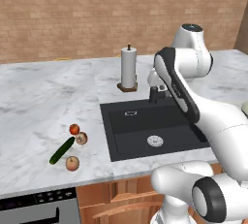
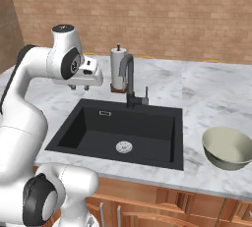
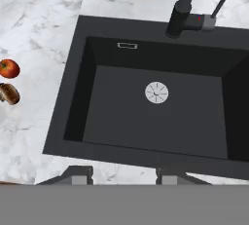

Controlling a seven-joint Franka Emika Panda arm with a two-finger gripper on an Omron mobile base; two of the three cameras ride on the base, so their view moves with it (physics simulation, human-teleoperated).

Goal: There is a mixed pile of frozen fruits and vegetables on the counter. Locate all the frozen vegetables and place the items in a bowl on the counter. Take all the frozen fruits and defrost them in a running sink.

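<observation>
Four foods lie in a loose pile on the counter [image 1: 38, 102] left of the sink [image 1: 145, 126]: a red ball [image 1: 74, 129] farthest back, a brownish-white lump [image 1: 81, 138] just beside it toward the sink, a green stick [image 1: 62, 150] lying aslant in front of them, and an orange-tan ball [image 1: 72, 163] nearest the counter's front edge, close to the stick's near end; none of them is in the basin, which holds nothing but its round silver drain [image 1: 155, 141]. From the right base view the gripper [image 2: 79, 87] hangs above the counter at the sink's back left corner, well above the marble, its two short fingers pointing down and spread apart, with nothing between them; the hand view looks straight down into the basin, with the red ball and the lump at its left edge. Behind the sink stands a dark faucet [image 2: 129, 81], its neck arching forward, and just beyond it a paper roll [image 1: 128, 68] upright on a wooden base. A pale bowl [image 2: 228, 147] sits on the counter to the right of the sink, near the front edge, well apart from the pile.
</observation>
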